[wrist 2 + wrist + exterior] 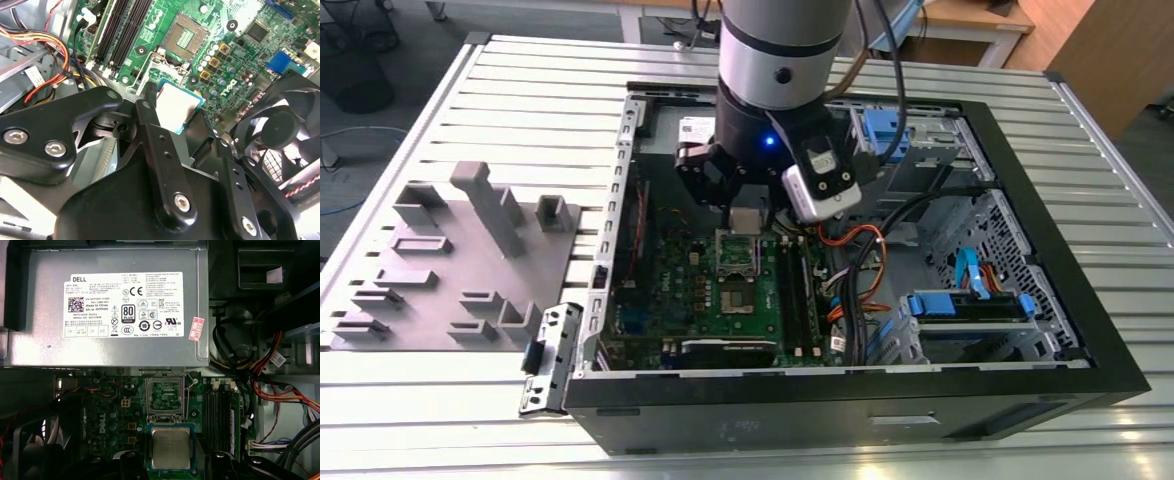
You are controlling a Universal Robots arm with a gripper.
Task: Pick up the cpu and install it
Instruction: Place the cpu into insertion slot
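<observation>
Clamps the small flat square silvery-grey cpu (171, 447) in the black end effector (173, 460), apparently hovering beside the open metal-framed socket (165, 395) on the green motherboard (100, 425); risks bent contacts if lowered skewed.

Has a ribbed silver table (494, 110) across most of the exterior view, evenly lit, with soft glare on the near slats. Beyond its far edge, shows grey floor (520, 15), a black container (354, 75) toward the exterior view's left, a pale desk (961, 20) and brown wooden panelling (1107, 50) toward its right.
</observation>
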